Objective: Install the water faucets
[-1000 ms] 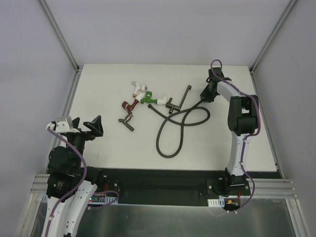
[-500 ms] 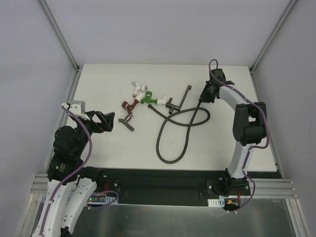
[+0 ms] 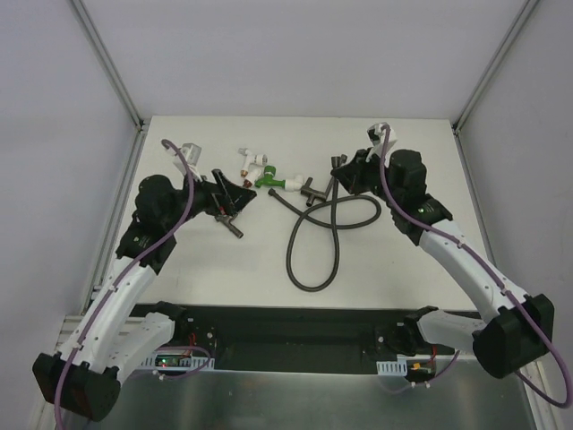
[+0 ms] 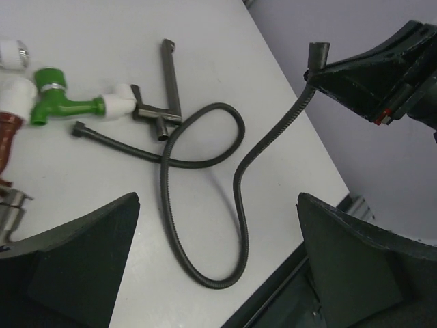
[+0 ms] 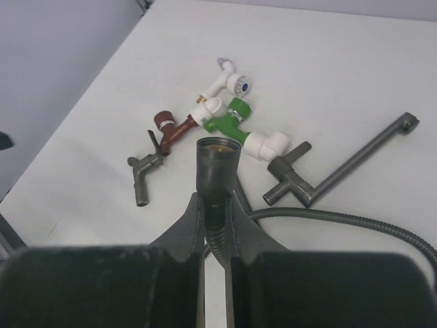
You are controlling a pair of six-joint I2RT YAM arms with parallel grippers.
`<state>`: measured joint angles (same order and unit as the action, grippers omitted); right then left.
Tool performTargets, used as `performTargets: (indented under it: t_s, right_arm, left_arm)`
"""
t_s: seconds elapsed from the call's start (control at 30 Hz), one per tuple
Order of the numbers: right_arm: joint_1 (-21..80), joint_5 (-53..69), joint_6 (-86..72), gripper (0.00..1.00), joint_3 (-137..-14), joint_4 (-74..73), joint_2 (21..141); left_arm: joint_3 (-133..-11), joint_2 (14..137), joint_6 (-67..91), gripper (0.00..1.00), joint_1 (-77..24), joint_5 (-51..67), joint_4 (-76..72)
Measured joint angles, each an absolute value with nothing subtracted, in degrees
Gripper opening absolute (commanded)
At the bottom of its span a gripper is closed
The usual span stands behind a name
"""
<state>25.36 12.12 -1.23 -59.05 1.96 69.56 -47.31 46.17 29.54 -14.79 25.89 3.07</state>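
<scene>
While the right gripper was clamped shut on the nut end of the hose, it held that end raised off the table at about 1 o'clock. The open mouth faced up, probably so a faucet could be threaded into it. The rest of the hose trailed down in a crossed loop toward 6 o'clock.

The left gripper hung over the faucet cluster at about 10 o'clock. Its jaws were spread wide and held nothing, which looked like a reach for the held hose end.

All five faucets lay loose on the table between 10 and 12 o'clock:
- The white faucet lay farthest back.
- The green faucet lay just in front of it, its white end right at one arm of the fifth faucet, a grey T-shaped one with a long spout. Whether the two were joined could not be told.
- The red faucet lay at the green one's 9 o'clock side.
- The small grey metal faucet lay nearest, touching or almost touching the red one.

The small grey and the red faucets sat closest beneath the open left jaws, but the held hose seemed the likely pick.
</scene>
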Motion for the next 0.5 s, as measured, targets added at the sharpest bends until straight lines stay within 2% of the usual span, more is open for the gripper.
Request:
performTargets:
  t_s: [0.23, 0.5]
  right_arm:
    - [29.3, 13.9, -3.2, 0.02, -51.5, 7.9, 62.7]
    - [29.9, 9.1, -15.2, 0.02, -48.9, 8.2, 61.4]
  left_arm:
    - [-41.1, 57.0, 33.3, 0.99, -28.4, 26.3, -16.8]
    - [-40.2, 75.6, 33.0, 0.97, -37.2, 24.8, -38.0]
